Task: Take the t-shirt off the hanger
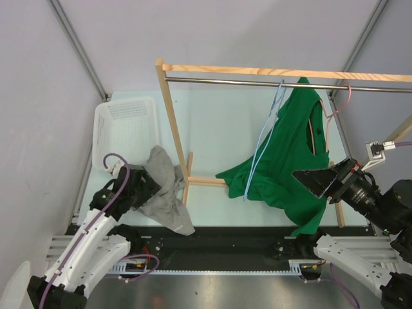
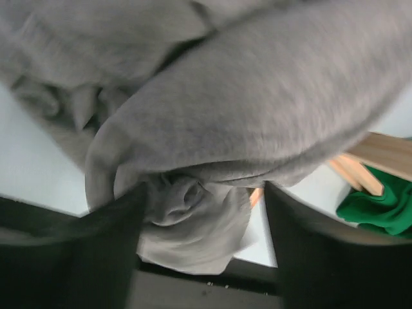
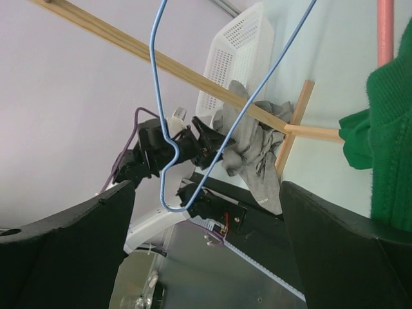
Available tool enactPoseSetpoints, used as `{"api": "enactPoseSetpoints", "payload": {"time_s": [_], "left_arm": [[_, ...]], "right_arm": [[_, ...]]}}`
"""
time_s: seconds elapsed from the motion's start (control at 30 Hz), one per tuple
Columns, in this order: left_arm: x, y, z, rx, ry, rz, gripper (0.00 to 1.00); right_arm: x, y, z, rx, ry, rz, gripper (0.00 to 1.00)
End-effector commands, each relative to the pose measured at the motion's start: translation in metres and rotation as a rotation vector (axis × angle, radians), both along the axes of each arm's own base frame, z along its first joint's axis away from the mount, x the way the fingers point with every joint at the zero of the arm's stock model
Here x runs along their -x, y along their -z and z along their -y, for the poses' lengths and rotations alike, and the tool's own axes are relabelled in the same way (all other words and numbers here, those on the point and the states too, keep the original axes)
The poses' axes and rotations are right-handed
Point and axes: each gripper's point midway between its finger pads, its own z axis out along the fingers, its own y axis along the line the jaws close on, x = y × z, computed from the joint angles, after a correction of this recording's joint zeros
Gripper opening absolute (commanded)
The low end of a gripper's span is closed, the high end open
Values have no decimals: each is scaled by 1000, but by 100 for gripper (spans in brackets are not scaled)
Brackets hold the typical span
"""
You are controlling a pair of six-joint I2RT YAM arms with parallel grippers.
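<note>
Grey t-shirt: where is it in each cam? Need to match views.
Top external: grey t-shirt lower left, beside the wooden rack post.
Left wrist: grey t-shirt close up, fills most of the frame.
Right wrist: grey t-shirt centre, below the white basket.
Shared landmark: green t-shirt, centre right in top external, at the right edge in both wrist views.

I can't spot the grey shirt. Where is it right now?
In the top view, the grey shirt lies bunched at the table's front left, beside the wooden rack's left post, right next to the left gripper and just below the white basket.
</note>
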Motion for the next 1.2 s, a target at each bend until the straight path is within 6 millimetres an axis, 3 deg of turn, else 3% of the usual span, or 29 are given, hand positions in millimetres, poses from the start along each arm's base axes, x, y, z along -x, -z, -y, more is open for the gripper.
{"api": "enactPoseSetpoints", "payload": {"time_s": [0.0,0.2,0.4,0.6,0.67,0.7,0.77,0.8,0.87,0.9,0.93,1.0,1.03,1.1,1.13,1.17], "left_arm": [[13,6,-10,63,-196,-42,100],[0,16,-2,74,-191,-52,100],[-11,38,-5,-2,-219,-150,100],[-7,78,-1,30,-281,-220,98],[-4,90,-2,37,-299,-222,91],[-4,93,-3,40,-304,-220,77],[-3,98,-3,51,-304,-212,61],[-4,95,-2,61,-297,-194,47],[-6,88,-2,69,-282,-164,29],[-9,79,-2,80,-278,-124,13],[-11,70,-2,78,-264,-98,4],[-14,54,-5,74,-256,-53,0],[-18,32,-6,75,-232,6,0],[-21,8,-6,82,-215,69,0],[-26,-20,-5,89,-176,143,0],[-29,-35,-5,90,-158,184,0]], "right_arm": [[4,-14,-2,-41,-22,39,99],[3,-13,-6,-37,-34,34,100],[4,-11,-3,-49,-26,32,100],[7,-13,-1,-66,-30,34,100],[8,-15,0,-71,-28,38,100],[9,-15,1,-69,-27,38,100],[10,-17,2,-73,-27,40,100],[10,-15,2,-70,-25,35,100],[11,-15,4,-68,-22,35,100],[11,-15,4,-67,-21,35,100],[11,-16,5,-66,-18,38,99],[12,-17,6,-65,-20,41,100],[12,-18,6,-66,-20,42,100],[12,-19,6,-64,-17,45,100],[11,-20,6,-62,-17,47,100],[11,-20,6,-61,-17,46,100]]}}
